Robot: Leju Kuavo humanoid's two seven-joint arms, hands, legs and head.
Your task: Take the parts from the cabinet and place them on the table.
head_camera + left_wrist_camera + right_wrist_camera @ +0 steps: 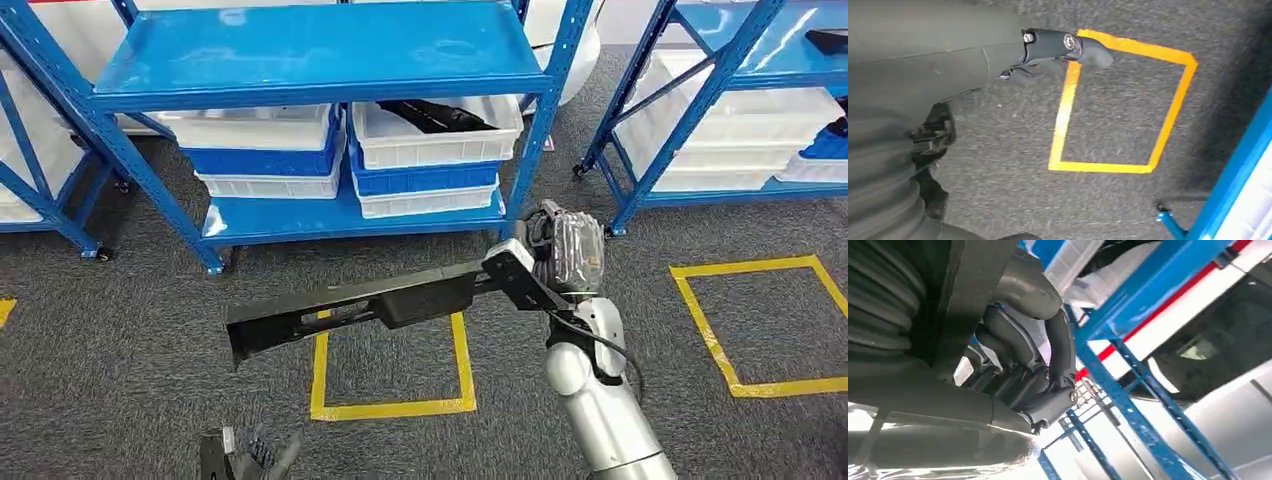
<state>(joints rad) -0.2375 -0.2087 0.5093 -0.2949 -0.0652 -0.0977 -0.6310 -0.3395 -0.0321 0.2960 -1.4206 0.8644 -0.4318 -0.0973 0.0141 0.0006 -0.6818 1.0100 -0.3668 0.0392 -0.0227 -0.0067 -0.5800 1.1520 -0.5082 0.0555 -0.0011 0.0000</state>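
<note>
Head view: the robot's right hand point(562, 255), right of centre, holds one end of a long black part point(370, 303), fingers point(1013, 340) wrapped around it. The part stretches out level toward the lower left of the frame, above grey carpet and a yellow taped square point(392, 370). It seems gripped at the end to keep its length clear of the blue shelving point(320, 60) across the top. In a white bin point(440, 135) on the lower shelf, upper centre, another dark part point(435, 115) lies. No bench is visible. The left hand point(250, 455) hangs at the bottom edge, holding nothing, its thumb point(1088, 47) held out straight.
</note>
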